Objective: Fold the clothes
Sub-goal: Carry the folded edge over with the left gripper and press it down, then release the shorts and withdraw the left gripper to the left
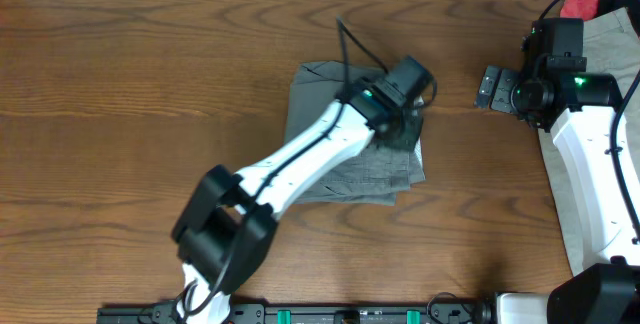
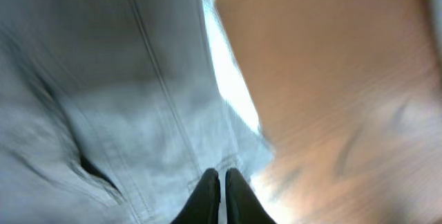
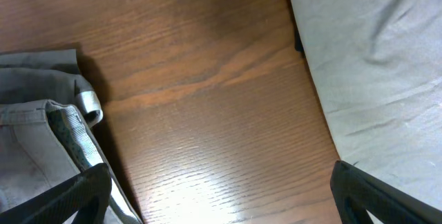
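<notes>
The medium grey shorts (image 1: 335,149) lie folded into a rough rectangle at the table's middle. My left gripper (image 1: 412,92) is at their upper right corner. In the blurred left wrist view its fingers (image 2: 221,181) are shut, tips over the grey cloth (image 2: 103,113) near its edge; no cloth shows between them. My right gripper (image 1: 489,88) is open and empty over bare wood, right of the grey shorts. In the right wrist view its fingers (image 3: 221,189) are spread wide, with the grey shorts (image 3: 34,120) at left. The beige-khaki shorts (image 3: 380,58) are at right, also at the overhead's right edge (image 1: 625,49), partly under the right arm.
The brown wooden table (image 1: 130,84) fills the view. A red object (image 1: 580,5) sits at the top right corner behind the right arm. A black cable (image 1: 350,44) loops above the left gripper. A black rail (image 1: 350,314) runs along the front edge.
</notes>
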